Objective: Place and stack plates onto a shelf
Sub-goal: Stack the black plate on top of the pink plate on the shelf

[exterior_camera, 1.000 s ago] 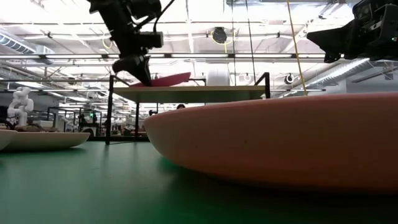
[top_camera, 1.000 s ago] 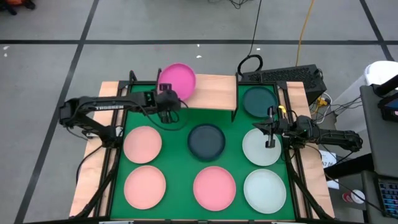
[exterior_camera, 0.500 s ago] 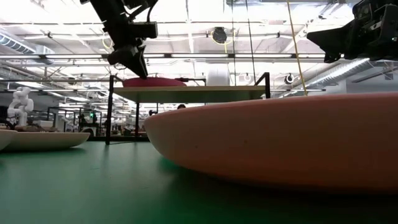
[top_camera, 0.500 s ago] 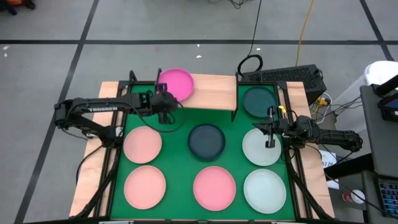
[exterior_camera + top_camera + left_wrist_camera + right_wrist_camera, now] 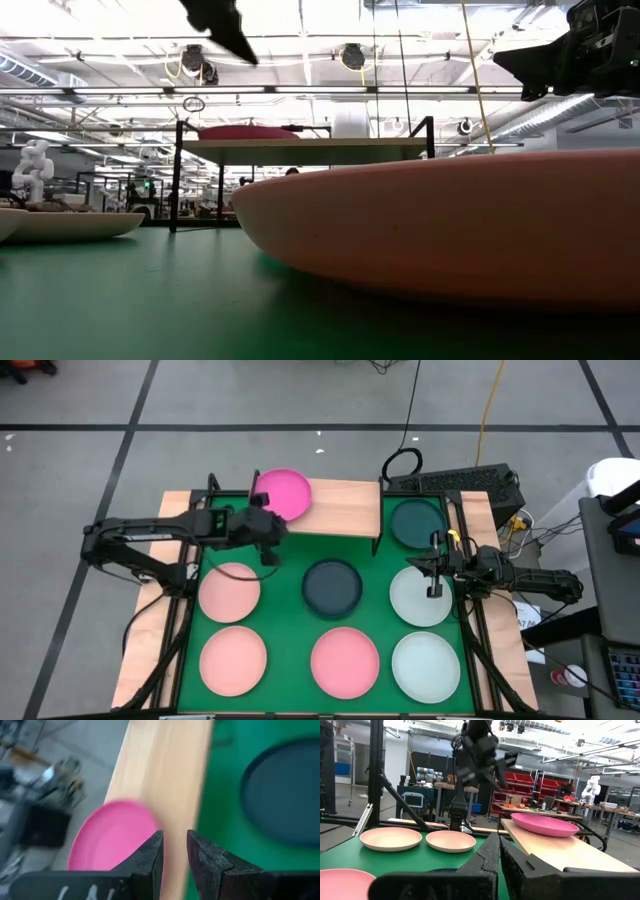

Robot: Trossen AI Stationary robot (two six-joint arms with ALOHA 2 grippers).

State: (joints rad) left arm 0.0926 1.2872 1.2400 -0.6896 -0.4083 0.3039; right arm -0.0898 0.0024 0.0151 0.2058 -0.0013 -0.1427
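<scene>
A hot pink plate (image 5: 282, 493) lies flat on the left end of the light-wood shelf (image 5: 335, 507), its rim reaching past the shelf's far edge; it also shows in the low view (image 5: 245, 132) and the left wrist view (image 5: 112, 837). My left gripper (image 5: 268, 550) hovers above and just near of the shelf, slightly open and empty, high up in the low view (image 5: 225, 20). My right gripper (image 5: 434, 578) waits shut above a pale mint plate (image 5: 420, 598). On the green table lie two salmon plates (image 5: 229, 592), a pink plate (image 5: 345, 660), two dark teal plates (image 5: 332, 587) and another mint plate (image 5: 426, 665).
The shelf's right half (image 5: 350, 505) is bare wood, on thin black legs (image 5: 178, 175). A dark teal plate (image 5: 418, 523) sits at the table's far right corner beside the shelf. A keyboard and cables (image 5: 455, 482) lie beyond the table's far edge.
My left gripper has let go of the hot pink plate, risen, and drawn back toward the table's near edge. The plate, tilted on the shelf edge a second ago, now lies flat on the shelf's left end. The right arm has kept still.
</scene>
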